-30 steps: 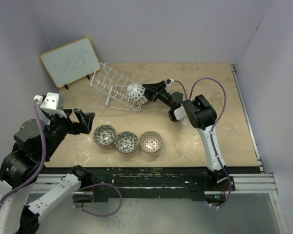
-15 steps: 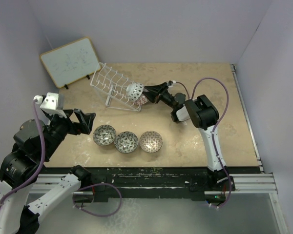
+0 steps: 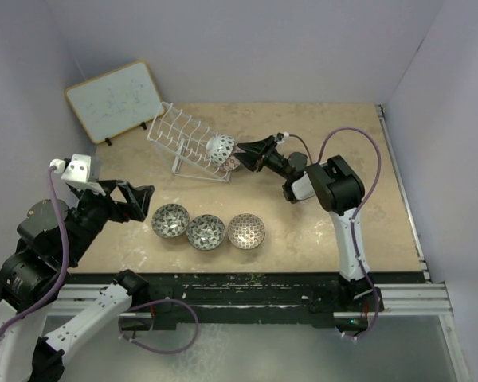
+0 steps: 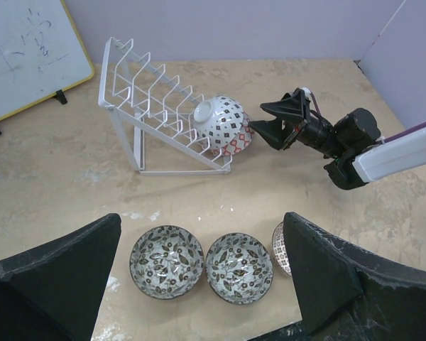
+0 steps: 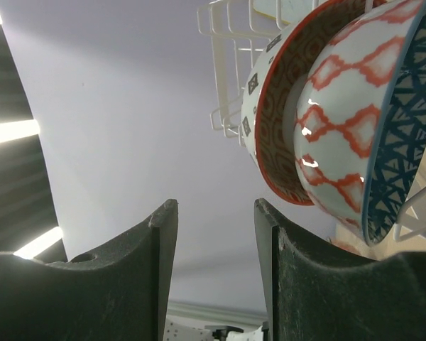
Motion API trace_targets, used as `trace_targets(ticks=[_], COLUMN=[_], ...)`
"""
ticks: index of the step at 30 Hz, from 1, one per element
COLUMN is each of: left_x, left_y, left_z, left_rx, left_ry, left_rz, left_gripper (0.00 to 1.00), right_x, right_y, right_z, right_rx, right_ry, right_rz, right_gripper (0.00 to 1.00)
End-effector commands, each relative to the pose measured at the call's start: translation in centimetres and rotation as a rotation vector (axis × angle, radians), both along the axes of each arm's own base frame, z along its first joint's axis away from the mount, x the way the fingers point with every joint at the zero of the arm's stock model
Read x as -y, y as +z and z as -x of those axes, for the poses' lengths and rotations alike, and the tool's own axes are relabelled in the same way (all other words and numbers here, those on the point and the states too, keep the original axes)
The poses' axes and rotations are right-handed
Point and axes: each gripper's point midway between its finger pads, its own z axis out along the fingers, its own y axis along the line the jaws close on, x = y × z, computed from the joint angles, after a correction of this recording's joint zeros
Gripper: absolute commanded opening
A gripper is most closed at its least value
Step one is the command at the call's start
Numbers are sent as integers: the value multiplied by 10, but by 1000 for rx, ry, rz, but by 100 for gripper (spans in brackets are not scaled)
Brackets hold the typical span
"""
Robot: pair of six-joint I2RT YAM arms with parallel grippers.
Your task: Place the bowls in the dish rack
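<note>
Black and spread wide, the left gripper hung nearest us above the table, nothing between its jaws. Its own camera lost both lower corners to those fingers, and the right-hand one cut off most of the beige-brown bowl; only from above did we see that bowl whole. It stood at the right end of a row of three, all upright with mouths to the ceiling and patterned insides in plain sight: the left grey-black bowl, the middle grey-black bowl just beside it, then the beige-brown one.

Farther back, the right gripper pointed leftward, jaws parted narrowly and holding nothing. Its tips were just beside the two racked bowls; whether they touched we could not tell.

Those two stood on edge at the right end of the dish rack, one nested in the other, the rack's only load. The dark-diamond bowl showed its foot ring to the left wrist camera and hid most of the red-diamond bowl. From the right wrist both were cropped by the frame, showing a red inner rim and a blue one.

The rack's long axis ran from far left to near right. Farthest, the whiteboard stood in the left corner, its markings too faint to read.
</note>
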Motion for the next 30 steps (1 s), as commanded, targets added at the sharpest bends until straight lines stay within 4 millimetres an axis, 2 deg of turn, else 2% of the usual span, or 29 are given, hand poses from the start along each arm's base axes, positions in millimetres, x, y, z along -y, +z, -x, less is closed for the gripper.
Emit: trace_targets(ticks=[1,17,22,30], left_x=[3,3,1,-3], left_y=[11,10,11,12], left_z=[-3,-3,-2,0], left_rx=[36,42,47,58], left_ry=[-2,-1,2,10], left_rz=[41,37,30,22], left_gripper=[99,99,99,99], right_x=[18,45,49,61], right_y=[77,64,59,40], right_z=[33,45,39,15], right_rx=[340,284,265,182], right_ry=[0,-61,-105,-213], right_rz=[-110,9,136,448], right_gripper=[50,49,49,49])
